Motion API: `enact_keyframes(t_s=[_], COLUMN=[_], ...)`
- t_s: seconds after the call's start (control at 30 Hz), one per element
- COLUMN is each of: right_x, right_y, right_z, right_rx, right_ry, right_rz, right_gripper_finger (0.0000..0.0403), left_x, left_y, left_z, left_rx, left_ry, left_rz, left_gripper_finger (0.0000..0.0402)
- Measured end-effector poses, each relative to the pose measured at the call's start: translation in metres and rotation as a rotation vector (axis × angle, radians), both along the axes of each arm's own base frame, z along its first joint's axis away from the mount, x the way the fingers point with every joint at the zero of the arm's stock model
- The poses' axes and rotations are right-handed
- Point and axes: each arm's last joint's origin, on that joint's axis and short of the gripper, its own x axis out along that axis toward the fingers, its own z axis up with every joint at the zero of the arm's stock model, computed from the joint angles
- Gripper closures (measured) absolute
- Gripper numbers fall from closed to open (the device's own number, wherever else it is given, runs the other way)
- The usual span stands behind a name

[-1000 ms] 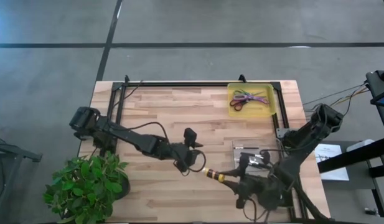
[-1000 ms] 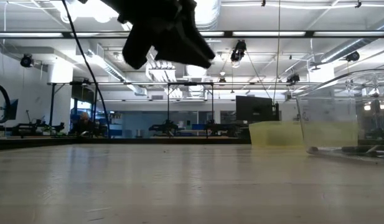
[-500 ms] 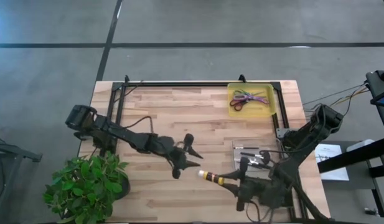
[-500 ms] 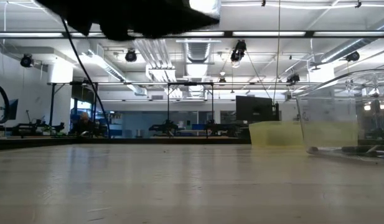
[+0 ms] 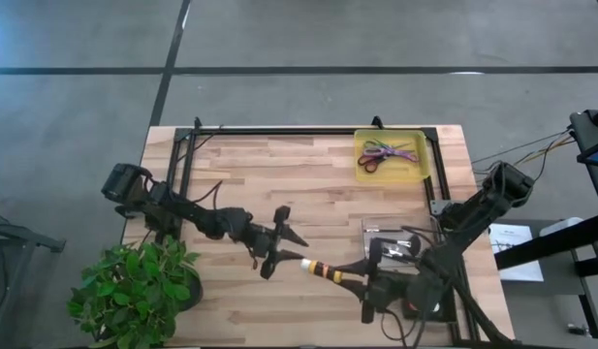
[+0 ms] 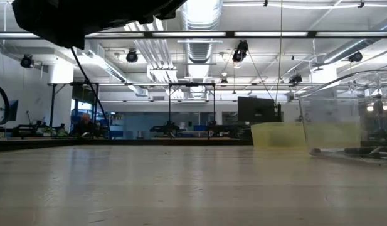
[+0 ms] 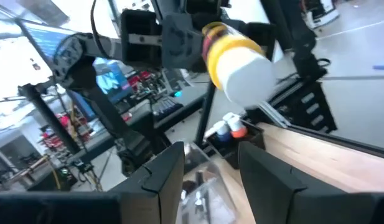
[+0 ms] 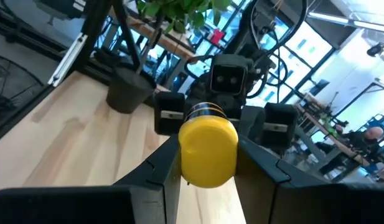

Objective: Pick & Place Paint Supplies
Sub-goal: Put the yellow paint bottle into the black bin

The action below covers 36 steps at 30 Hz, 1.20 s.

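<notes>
Paint tube (image 5: 323, 271), white-capped and yellow with dark bands, sits lower centre of the high view, clamped between the fingers of the right end effector (image 5: 349, 281) and held above the wooden surface (image 5: 318, 184). In the right wrist view the yellow bottom end fills the gap between both fingers. Left end effector (image 5: 284, 254) is just left of the tube tip, fingers parted, gripping nothing. Scissors (image 5: 386, 153) lie in the yellow tray (image 5: 361, 171) at upper right. A clear container (image 5: 368, 235) sits near the right arm. A potted plant (image 5: 134, 291) stands at lower left.
</notes>
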Motion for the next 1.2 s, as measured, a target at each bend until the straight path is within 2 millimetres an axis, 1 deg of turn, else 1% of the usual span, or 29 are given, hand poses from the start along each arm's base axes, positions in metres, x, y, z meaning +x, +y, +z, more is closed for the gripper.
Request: enact_keyframes(t_s=[0.23,0.4,0.57,0.7,0.8,0.9,1.03,1.13,1.2], right_x=[0.008,0.008,0.006,0.006,0.006,0.006,0.006,0.006,0.006], right_y=[-0.01,-0.01,-0.009,-0.009,-0.009,-0.009,-0.009,-0.009,-0.009], right_z=[-0.003,-0.004,-0.005,-0.004,-0.005,-0.005,-0.005,-0.006,-0.006], right_rx=[-0.005,-0.012,-0.022,-0.014,-0.007,-0.007,-0.005,-0.004,0.0], right_ry=[0.01,0.013,0.017,0.016,0.016,0.018,0.018,0.018,0.018], right_rz=[-0.007,-0.006,-0.013,-0.012,-0.012,-0.008,-0.006,-0.006,-0.006], right_gripper_finger=[0.0293,0.0293,0.0293,0.0293,0.0293,0.0293,0.0293,0.0293,0.0293], left_x=[0.003,0.003,0.003,0.005,0.007,0.009,0.012,0.013,0.013], left_y=[-0.005,-0.011,-0.011,-0.012,-0.013,-0.013,-0.014,-0.014,-0.014], left_z=[0.008,0.006,0.004,0.007,0.011,0.015,0.014,0.014,0.014], left_rx=[-0.011,-0.021,-0.044,-0.082,-0.095,-0.101,-0.087,-0.084,-0.079], left_ry=[-0.039,0.003,0.042,0.05,0.039,0.039,0.079,0.086,0.082], left_rz=[-0.044,-0.069,-0.078,-0.08,-0.081,-0.082,-0.08,-0.079,-0.079], left_gripper_finger=[0.0243,0.0242,0.0242,0.024,0.0223,0.0191,0.0154,0.0147,0.0158])
